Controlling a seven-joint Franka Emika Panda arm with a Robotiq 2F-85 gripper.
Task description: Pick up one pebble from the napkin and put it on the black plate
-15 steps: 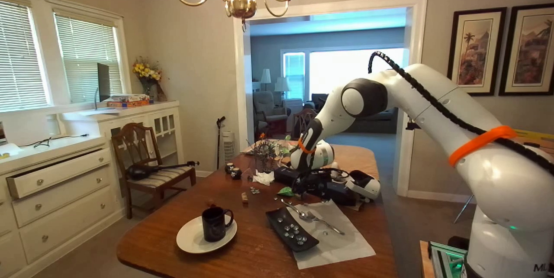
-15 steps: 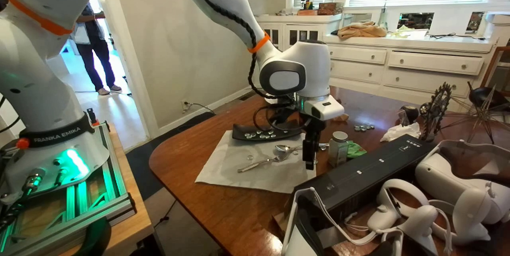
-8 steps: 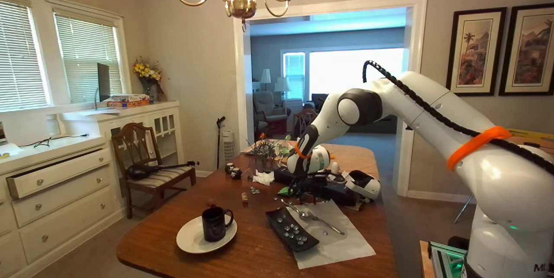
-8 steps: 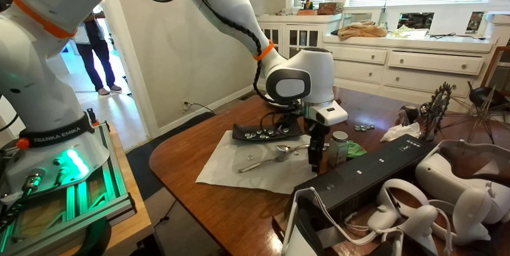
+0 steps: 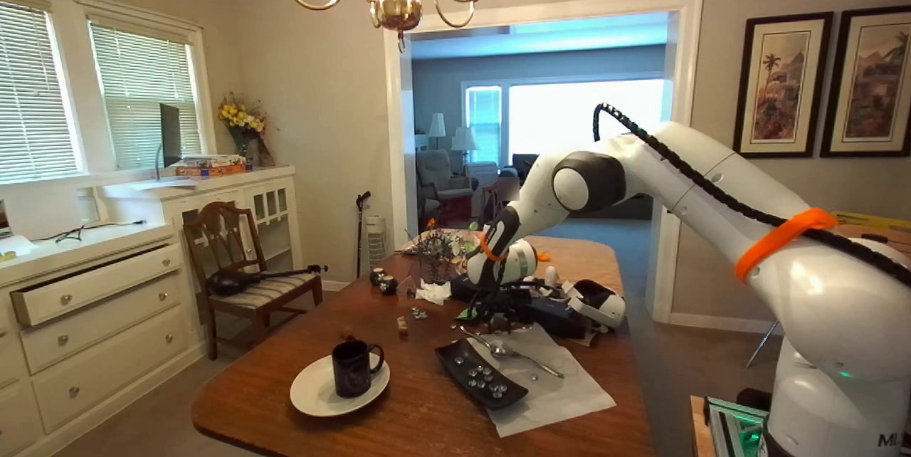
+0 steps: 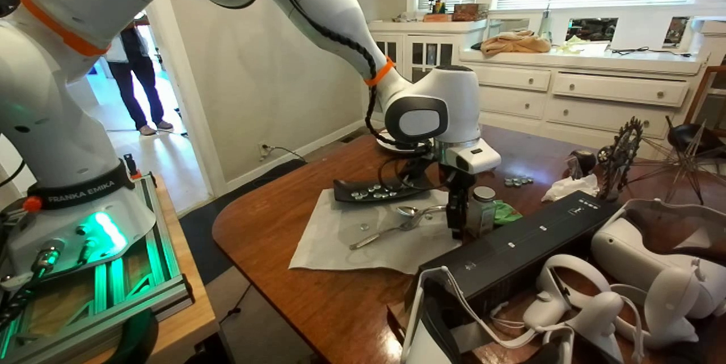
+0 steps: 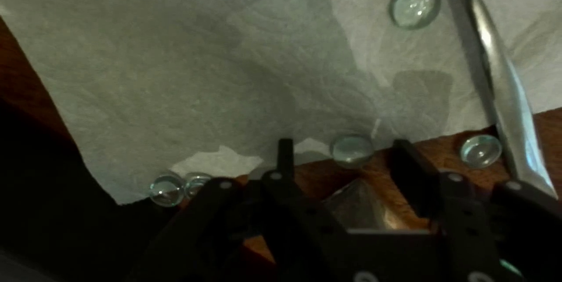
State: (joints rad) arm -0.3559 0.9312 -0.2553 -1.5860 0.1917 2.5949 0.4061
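The pale napkin (image 5: 569, 393) lies on the wooden table; it also shows in an exterior view (image 6: 329, 248) and the wrist view (image 7: 197, 75). The black plate (image 5: 464, 374), also in an exterior view (image 6: 343, 188), rests partly on it and holds several clear pebbles. My gripper (image 7: 344, 143) is open and points down at the napkin's edge, also seen in an exterior view (image 6: 457, 232). A clear pebble (image 7: 352, 152) at that edge lies between its fingertips, apart from both. Another pebble (image 7: 415, 6) lies on the napkin; one (image 7: 480, 151) is on the wood.
A fork (image 6: 380, 233) and spoon (image 6: 407, 211) lie on the napkin. A glass jar (image 6: 481, 216) and long black box (image 6: 527, 233) stand close to my gripper. White headset gear (image 6: 601, 313) lies nearby. A white plate (image 5: 309, 393) holds a black mug (image 5: 354, 371).
My gripper has moved toward the jar, lowering slightly. The napkin, its utensils and the black plate have shifted a little the same way.
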